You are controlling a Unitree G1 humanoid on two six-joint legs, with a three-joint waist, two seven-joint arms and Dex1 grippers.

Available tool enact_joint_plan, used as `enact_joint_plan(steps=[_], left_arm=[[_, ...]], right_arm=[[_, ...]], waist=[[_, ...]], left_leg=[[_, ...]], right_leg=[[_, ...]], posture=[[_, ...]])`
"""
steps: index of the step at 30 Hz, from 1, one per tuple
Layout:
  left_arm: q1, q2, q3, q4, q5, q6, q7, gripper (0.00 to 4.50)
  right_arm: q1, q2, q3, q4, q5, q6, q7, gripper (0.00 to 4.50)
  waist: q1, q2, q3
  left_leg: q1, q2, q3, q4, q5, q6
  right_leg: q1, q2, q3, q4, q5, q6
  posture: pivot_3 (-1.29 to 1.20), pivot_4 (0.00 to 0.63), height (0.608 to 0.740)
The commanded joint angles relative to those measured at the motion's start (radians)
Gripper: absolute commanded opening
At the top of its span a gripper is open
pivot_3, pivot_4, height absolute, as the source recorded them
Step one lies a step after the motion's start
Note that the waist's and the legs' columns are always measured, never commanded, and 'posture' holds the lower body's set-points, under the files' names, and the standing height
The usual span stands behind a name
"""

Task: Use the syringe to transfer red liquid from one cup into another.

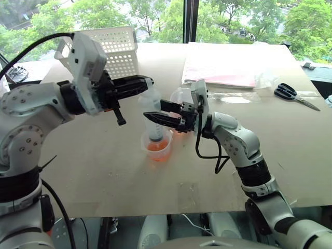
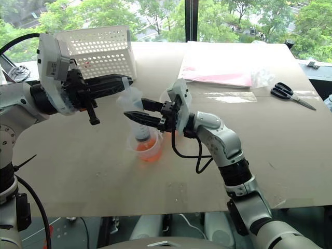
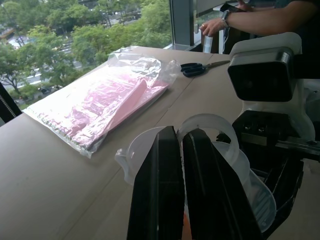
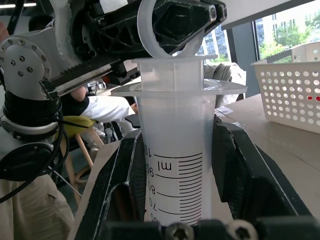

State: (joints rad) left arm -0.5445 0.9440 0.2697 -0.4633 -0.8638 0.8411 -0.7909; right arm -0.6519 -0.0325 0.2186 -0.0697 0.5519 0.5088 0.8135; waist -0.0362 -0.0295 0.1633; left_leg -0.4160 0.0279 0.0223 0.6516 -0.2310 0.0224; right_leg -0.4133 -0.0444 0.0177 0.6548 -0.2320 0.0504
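Note:
The clear syringe (image 4: 175, 150) stands upright with its tip in the shorter cup (image 1: 167, 151), which holds red liquid (image 1: 155, 147). My right gripper (image 1: 151, 117) reaches in from the right and is shut on the syringe's barrel. My left gripper (image 1: 147, 84) comes in level from the left and is shut on the white plunger's ring (image 4: 170, 30) at the top. The taller cup (image 1: 180, 97) stands just behind, partly hidden by my right gripper, with some red at its base.
A white perforated basket (image 1: 116, 49) stands at the back left. A clear bag with pink contents (image 1: 223, 67) lies at the back, and scissors (image 1: 293, 94) lie to the right. A person's arm (image 3: 260, 20) shows beyond the table.

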Motion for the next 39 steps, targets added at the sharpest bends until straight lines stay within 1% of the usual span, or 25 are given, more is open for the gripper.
enact_joint_plan(steps=[1,8,12,17,20,22,23,24,27,30,31,32,33,35,37,39], left_arm=[[0.042,0.001,-0.068,-0.068,-0.023,0.022,-0.040,0.00],[0.057,-0.010,-0.053,-0.075,-0.047,0.020,-0.024,0.00],[0.022,-0.036,-0.005,-0.050,-0.118,0.059,0.029,0.00],[-0.018,-0.060,0.076,0.005,-0.271,0.150,0.099,0.00],[-0.064,-0.076,0.169,0.090,-0.419,0.199,0.223,0.91],[-0.081,-0.074,0.220,0.147,-0.555,0.220,0.297,1.88],[-0.077,-0.066,0.245,0.174,-0.641,0.224,0.331,2.29],[-0.064,-0.058,0.271,0.196,-0.720,0.220,0.374,2.82],[-0.008,-0.040,0.326,0.202,-0.849,0.196,0.479,2.89],[0.030,-0.033,0.337,0.180,-0.910,0.165,0.547,2.89],[0.056,-0.036,0.340,0.152,-0.875,0.154,0.544,2.89],[0.094,-0.048,0.339,0.103,-0.822,0.137,0.538,2.89],[0.133,-0.072,0.335,0.047,-0.769,0.110,0.514,2.89],[0.221,-0.062,0.300,-0.060,-0.628,0.081,0.437,2.89],[0.283,-0.050,0.261,-0.135,-0.512,0.039,0.348,2.89],[0.301,-0.068,0.242,-0.168,-0.487,0.007,0.323,2.89]], right_arm=[[-0.080,0.048,-0.079,-0.088,0.075,-0.043,-0.021,1.44],[-0.080,0.046,-0.082,-0.090,0.080,-0.035,-0.021,1.44],[-0.073,0.041,-0.079,-0.093,0.077,-0.031,-0.020,1.44],[-0.075,0.047,-0.093,-0.087,0.079,-0.024,-0.038,1.44],[-0.098,0.055,-0.143,-0.087,0.126,0.011,-0.084,1.44],[-0.112,0.051,-0.179,-0.098,0.170,0.049,-0.112,1.44],[-0.121,0.047,-0.200,-0.109,0.205,0.079,-0.130,1.44],[-0.132,0.036,-0.222,-0.125,0.249,0.120,-0.145,1.44],[-0.163,0.009,-0.285,-0.173,0.361,0.210,-0.211,1.44],[-0.172,-0.013,-0.317,-0.198,0.421,0.253,-0.263,1.44],[-0.170,-0.036,-0.334,-0.214,0.446,0.277,-0.283,1.44],[-0.158,-0.092,-0.364,-0.240,0.481,0.328,-0.313,1.44],[-0.141,-0.166,-0.397,-0.265,0.528,0.398,-0.346,1.44],[-0.103,-0.318,-0.440,-0.297,0.598,0.535,-0.394,1.44],[-0.054,-0.478,-0.473,-0.314,0.677,0.657,-0.407,1.44],[-0.014,-0.606,-0.499,-0.319,0.729,0.743,-0.422,1.44]], waist=[[0.001,0.000,0.000],[0.001,0.000,0.000],[0.001,0.000,0.000],[-0.001,0.000,0.000],[-0.001,0.000,0.000],[-0.001,0.000,0.000],[0.000,0.000,0.000],[-0.001,0.000,0.000],[-0.003,0.000,0.000],[-0.001,0.000,0.000],[0.000,0.000,0.000],[0.002,0.000,0.000],[0.007,0.000,0.000],[0.022,0.000,0.000],[0.031,0.000,0.000],[0.034,0.000,0.000]], left_leg=[[0.000,0.000,0.000,0.000,0.000,0.000],[0.000,0.000,0.000,0.000,0.000,0.000],[0.000,0.000,0.000,0.000,0.000,0.000],[0.000,0.000,0.000,0.000,0.000,0.000],[0.000,0.001,-0.001,0.000,0.000,0.000],[0.000,0.003,-0.001,0.000,0.000,0.000],[0.000,0.003,-0.001,0.000,0.000,0.000],[0.000,0.003,-0.001,0.000,0.000,0.000],[0.000,0.004,0.000,0.000,0.000,0.000],[0.000,0.004,0.000,-0.001,0.000,0.000],[0.000,0.004,0.000,-0.001,0.000,0.000],[0.000,0.004,0.000,-0.001,0.000,0.000],[0.000,0.004,0.000,-0.001,0.000,0.000],[0.000,0.002,0.001,-0.001,0.000,0.000],[-0.001,0.001,0.001,-0.002,0.000,0.000],[-0.002,-0.001,0.001,-0.003,0.000,0.000]], right_leg=[[0.000,0.000,0.000,0.000,0.000,0.000],[0.000,0.000,0.000,0.000,0.000,0.000],[0.000,0.000,0.000,0.000,0.000,0.000],[0.000,0.000,0.000,0.000,0.000,0.000],[0.000,0.000,0.000,0.001,0.000,0.000],[0.000,-0.001,-0.001,0.001,0.000,0.000],[0.000,-0.001,-0.001,0.001,0.000,0.000],[0.000,-0.001,-0.001,0.001,0.000,0.000],[0.000,-0.002,-0.001,0.000,0.000,0.000],[0.000,-0.003,-0.002,0.000,0.000,0.000],[0.000,-0.003,-0.002,0.000,0.000,0.000],[0.000,-0.003,-0.002,0.000,0.000,0.000],[0.000,-0.003,-0.002,0.000,0.000,0.000],[0.001,-0.004,-0.002,-0.002,0.000,-0.001],[0.002,-0.005,-0.002,-0.006,-0.002,-0.003],[0.001,-0.006,-0.002,-0.008,-0.002,-0.004]], posture=[[0.00,0.150,0.740],[0.00,0.150,0.740],[0.00,0.150,0.740],[0.00,0.150,0.740],[0.00,0.150,0.740],[0.00,0.150,0.740],[0.00,0.150,0.740],[0.00,0.150,0.740],[0.00,0.150,0.740],[0.00,0.150,0.740],[0.00,0.150,0.740],[0.00,0.150,0.740],[0.00,0.150,0.740],[0.00,0.150,0.740],[0.00,0.150,0.740],[0.00,0.150,0.740]])
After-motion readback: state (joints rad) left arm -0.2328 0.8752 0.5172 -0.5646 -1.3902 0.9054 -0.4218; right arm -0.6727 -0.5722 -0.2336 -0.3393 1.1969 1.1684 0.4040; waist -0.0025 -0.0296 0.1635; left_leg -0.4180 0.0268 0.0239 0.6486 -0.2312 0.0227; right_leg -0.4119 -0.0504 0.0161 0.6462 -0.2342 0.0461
